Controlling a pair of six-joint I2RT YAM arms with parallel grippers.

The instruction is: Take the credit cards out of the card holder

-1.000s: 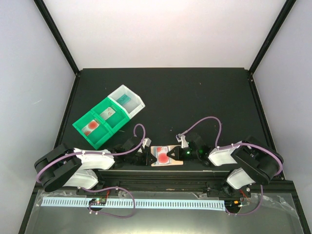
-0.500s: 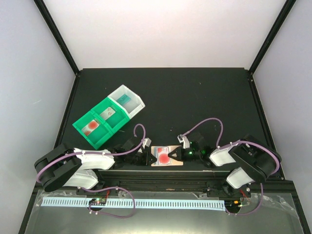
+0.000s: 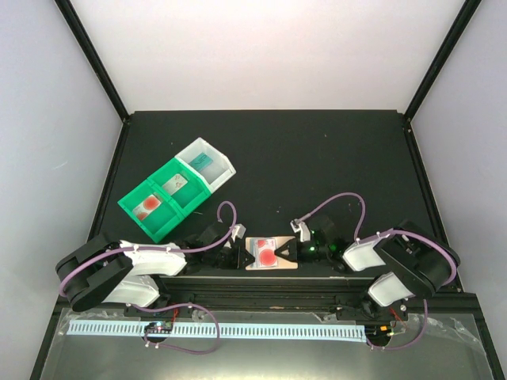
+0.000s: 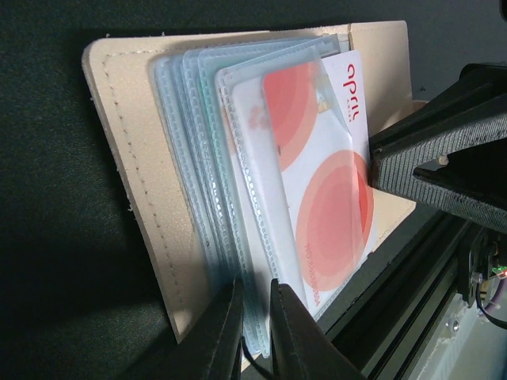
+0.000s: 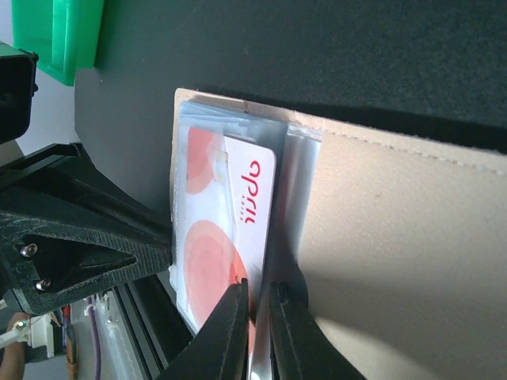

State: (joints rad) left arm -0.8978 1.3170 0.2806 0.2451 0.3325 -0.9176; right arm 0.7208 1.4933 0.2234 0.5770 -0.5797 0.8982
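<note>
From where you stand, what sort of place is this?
Most likely a robot test booth, not a home or shop: a black table boxed in by plain white walls, a left arm and a right arm mounted at its near edge, and a few props, green and white bins and a card holder.

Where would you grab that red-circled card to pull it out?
Grip the card by its exposed edge, from the right side: that edge pokes out of the clear sleeve, the rest lies tucked. The right pincer is shut there; the left pincer pins the card holder.
</note>
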